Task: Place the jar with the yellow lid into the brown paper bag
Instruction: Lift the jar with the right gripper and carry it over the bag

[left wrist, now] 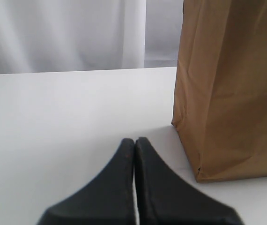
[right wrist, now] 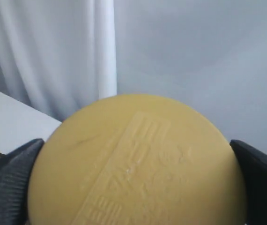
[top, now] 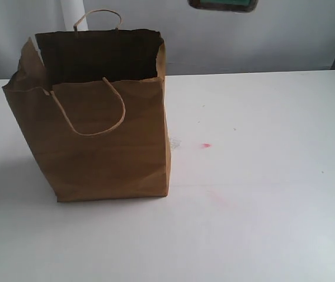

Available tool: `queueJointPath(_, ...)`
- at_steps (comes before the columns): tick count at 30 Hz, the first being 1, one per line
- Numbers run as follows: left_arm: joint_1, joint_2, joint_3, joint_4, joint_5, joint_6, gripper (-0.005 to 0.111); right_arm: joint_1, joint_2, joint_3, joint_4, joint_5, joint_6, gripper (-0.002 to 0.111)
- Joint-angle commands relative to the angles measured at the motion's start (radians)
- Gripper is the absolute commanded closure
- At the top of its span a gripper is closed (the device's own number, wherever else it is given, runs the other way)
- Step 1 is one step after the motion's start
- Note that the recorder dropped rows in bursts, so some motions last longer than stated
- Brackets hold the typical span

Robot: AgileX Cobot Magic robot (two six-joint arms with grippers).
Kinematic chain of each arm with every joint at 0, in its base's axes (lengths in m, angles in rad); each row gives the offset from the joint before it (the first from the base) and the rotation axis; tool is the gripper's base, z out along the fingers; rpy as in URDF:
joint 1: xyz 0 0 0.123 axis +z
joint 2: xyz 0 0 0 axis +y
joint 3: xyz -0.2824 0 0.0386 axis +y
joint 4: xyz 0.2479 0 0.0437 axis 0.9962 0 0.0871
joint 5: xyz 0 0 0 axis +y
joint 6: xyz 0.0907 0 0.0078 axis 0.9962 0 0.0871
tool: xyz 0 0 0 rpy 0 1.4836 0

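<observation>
The brown paper bag [top: 106,138] stands upright on the left of the white table, mouth open, one cord handle hanging down its front. Its creased side [left wrist: 232,89] fills one edge of the left wrist view. My left gripper [left wrist: 134,140] is shut and empty, well above the table. The yellow-lidded jar shows its mustard lid [right wrist: 138,164], filling the right wrist view. My right gripper [right wrist: 136,187] is shut on it, a black finger [right wrist: 9,180] on either side. The jar's body is mostly hidden.
The jar's dark, greenish lower end pokes in at the top edge of the exterior view, above and right of the bag. The white table [top: 261,176] carries faint pink marks [top: 205,145]. White curtains [left wrist: 63,33] hang behind.
</observation>
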Motion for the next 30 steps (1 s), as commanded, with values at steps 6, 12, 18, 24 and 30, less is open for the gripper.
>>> queueJointPath(6,-0.003,0.003,-0.002,-0.004,-0.008,-0.004,0.106,0.254,0.000,-0.007,0.037,-0.236,-0.011,0.108)
queueJointPath(12,-0.003,0.003,-0.002,-0.004,-0.008,-0.004,0.106,0.360,0.071,-0.007,-0.002,-0.282,-0.013,0.108)
queueJointPath(18,-0.003,0.003,-0.002,-0.004,-0.008,-0.004,0.106,0.378,0.174,-0.007,-0.019,-0.286,-0.013,0.108)
queueJointPath(24,-0.003,0.003,-0.002,-0.004,-0.008,-0.004,0.106,0.381,0.260,-0.007,-0.019,-0.272,-0.013,0.108)
queueJointPath(30,-0.003,0.003,-0.002,-0.004,-0.008,-0.004,0.106,0.381,0.315,-0.005,-0.033,-0.205,-0.008,0.108)
